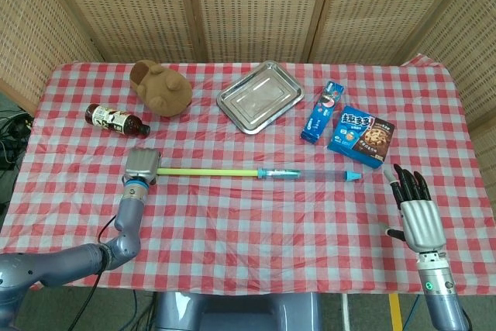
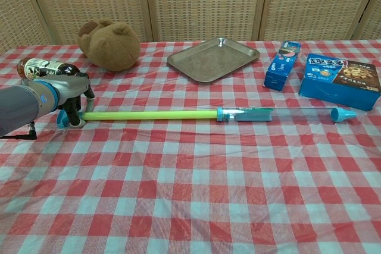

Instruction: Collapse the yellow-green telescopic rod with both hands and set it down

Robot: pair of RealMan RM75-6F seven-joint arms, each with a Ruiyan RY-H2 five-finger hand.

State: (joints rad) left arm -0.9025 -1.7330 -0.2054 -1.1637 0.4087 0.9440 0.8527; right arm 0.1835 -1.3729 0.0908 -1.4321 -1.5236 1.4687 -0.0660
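Yellow-green telescopic rod (image 1: 209, 170) (image 2: 149, 114) lying fully extended across the middle of the table (image 1: 256, 222) (image 2: 196, 200) covered in red-and-white checked cloth, running left to right: yellow-green tube first, then a teal collar with a clear section, then a thin clear length ending in a small blue cap at the far right. Left hand (image 1: 142, 167) (image 2: 70, 96) at the rod's left end, grey back turned up in the head view, fingers (image 2: 76, 111) curled down around the blue end piece and resting on the cloth in the chest view; closed about that end, though whether truly gripping or only touching cannot be told. Right hand (image 1: 415, 211) near the table's front right corner, seen only from the head view, well apart from the rod's blue cap, dark fingers (image 1: 408, 185) straight and spread, holding nothing. Behind the rod's right part, a blue cookie box (image 1: 361, 136) (image 2: 340, 81) and, just beside it to the left, a narrow blue biscuit packet (image 1: 323, 111) (image 2: 282, 66). Further back near the middle, a rectangular metal tray (image 1: 259, 97) (image 2: 213, 59). At the back left, a brown plush toy (image 1: 161, 87) (image 2: 109, 44), and left of it a dark glass bottle (image 1: 116, 120) (image 2: 43, 66) lying on its side, close behind the left hand.
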